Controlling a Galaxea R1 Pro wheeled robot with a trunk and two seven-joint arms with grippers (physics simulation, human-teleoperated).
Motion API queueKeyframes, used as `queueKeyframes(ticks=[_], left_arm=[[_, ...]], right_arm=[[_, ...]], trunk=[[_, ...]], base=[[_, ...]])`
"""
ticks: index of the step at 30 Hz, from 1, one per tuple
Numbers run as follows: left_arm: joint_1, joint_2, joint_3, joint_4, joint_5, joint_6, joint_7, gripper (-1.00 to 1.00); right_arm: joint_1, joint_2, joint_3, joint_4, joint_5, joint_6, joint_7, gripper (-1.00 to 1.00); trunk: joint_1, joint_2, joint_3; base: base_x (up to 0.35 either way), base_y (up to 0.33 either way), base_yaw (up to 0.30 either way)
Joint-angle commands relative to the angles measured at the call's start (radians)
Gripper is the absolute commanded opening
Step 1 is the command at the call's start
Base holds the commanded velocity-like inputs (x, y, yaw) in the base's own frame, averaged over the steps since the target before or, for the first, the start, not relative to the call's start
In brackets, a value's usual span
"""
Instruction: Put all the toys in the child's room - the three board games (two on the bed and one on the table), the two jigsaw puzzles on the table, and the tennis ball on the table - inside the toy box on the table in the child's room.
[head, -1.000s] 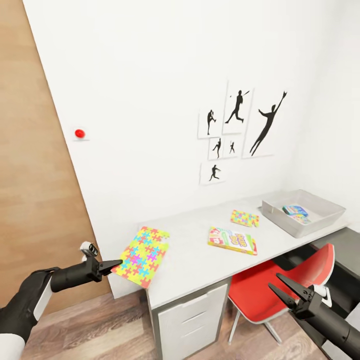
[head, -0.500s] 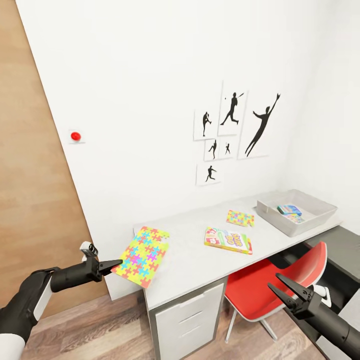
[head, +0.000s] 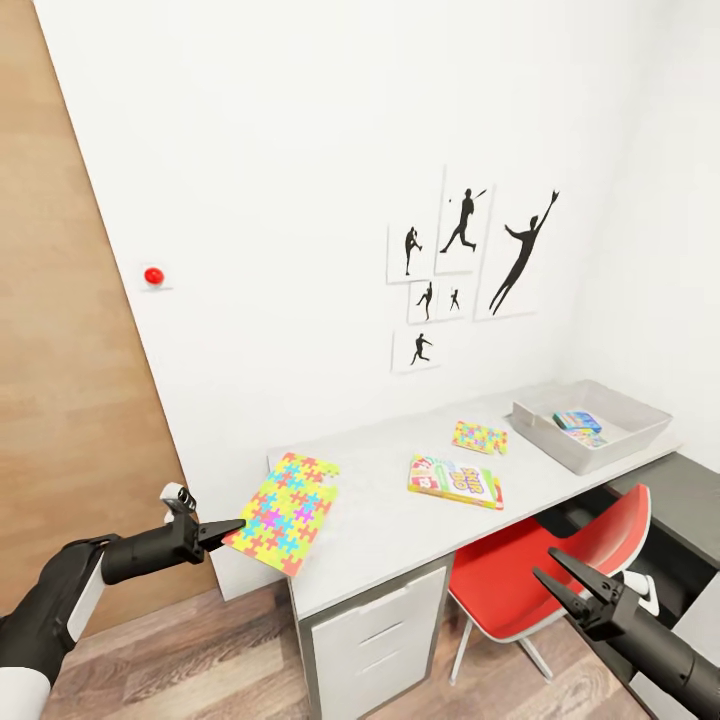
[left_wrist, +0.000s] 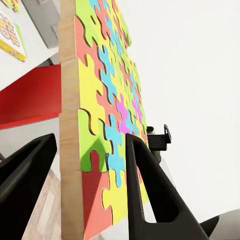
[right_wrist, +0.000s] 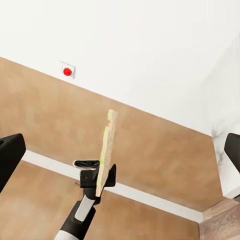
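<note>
Desk (head: 400, 520) w/ Skip-Bo box (head: 456, 480), red chair (head: 540, 570)

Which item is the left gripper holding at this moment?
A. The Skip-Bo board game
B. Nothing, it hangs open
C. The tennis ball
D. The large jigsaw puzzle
D. The left gripper pinches the near edge of the large jigsaw puzzle, and in the left wrist view its fingers close on either side of the puzzle's board.
</note>
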Motion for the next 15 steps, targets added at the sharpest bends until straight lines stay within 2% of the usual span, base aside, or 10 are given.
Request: queueKeyframes(ticks=[1, 15], left_arm=[[-0.001, 0.0, -0.001, 0.0, 0.0, 0.011, -0.004, -1.0], [-0.001, -0.001, -0.002, 0.0, 0.0, 0.011, -0.004, -1.0]], right_arm=[[0.0, 0.001, -0.001, 0.0, 0.002, 0.004, 0.004, 1.0], [0.0, 0.003, -0.001, -0.002, -0.001, 0.004, 0.001, 1.0]], trunk=[[0.001, -0.002, -0.002], [0.001, -0.002, -0.002]], base=[[0.0, 0.0, 0.0], [0.0, 0.0, 0.0]])
